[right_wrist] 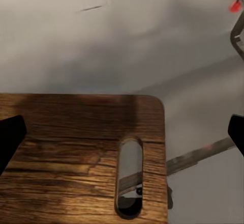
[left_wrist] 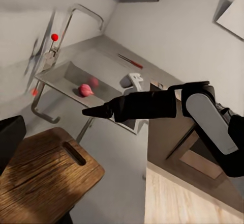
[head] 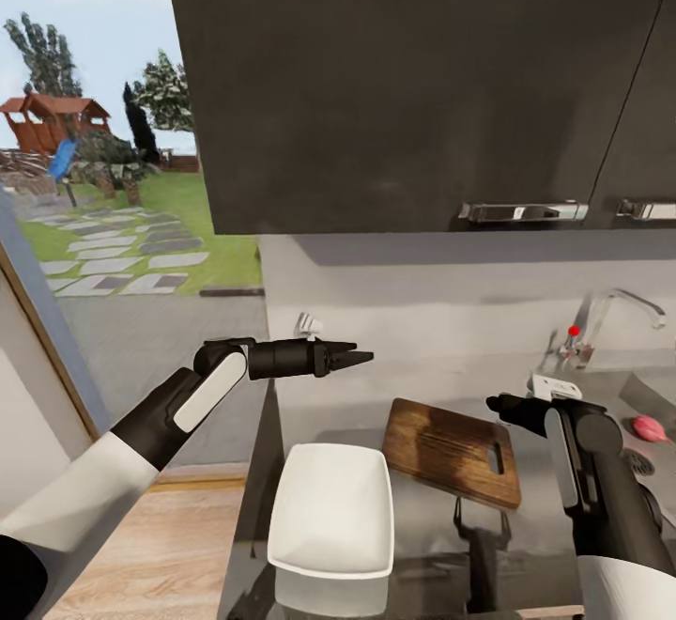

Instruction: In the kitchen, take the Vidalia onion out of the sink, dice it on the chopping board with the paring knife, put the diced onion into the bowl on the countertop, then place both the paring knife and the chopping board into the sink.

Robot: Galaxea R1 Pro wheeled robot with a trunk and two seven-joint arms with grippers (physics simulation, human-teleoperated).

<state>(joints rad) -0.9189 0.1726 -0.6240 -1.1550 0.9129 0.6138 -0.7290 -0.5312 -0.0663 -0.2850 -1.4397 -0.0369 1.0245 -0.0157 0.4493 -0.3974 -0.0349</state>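
Onion (head: 648, 428): pink, lying in sink (head: 657, 390), at three o'clock from right gripper (head: 498, 403), the nearer arm. Right fingers spread apart over board (head: 451, 449). Left gripper (head: 361, 356) spread open, empty, well apart.

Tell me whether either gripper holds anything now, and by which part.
Nothing is held. The left gripper is open in the air, and the right gripper hangs open above the dark brown wooden chopping board.

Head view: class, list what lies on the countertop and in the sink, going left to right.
Shallow white squarish bowl → dark brown wooden chopping board with a slot handle → chrome tap with a red dot → pinkish-red onion in the steel sink.
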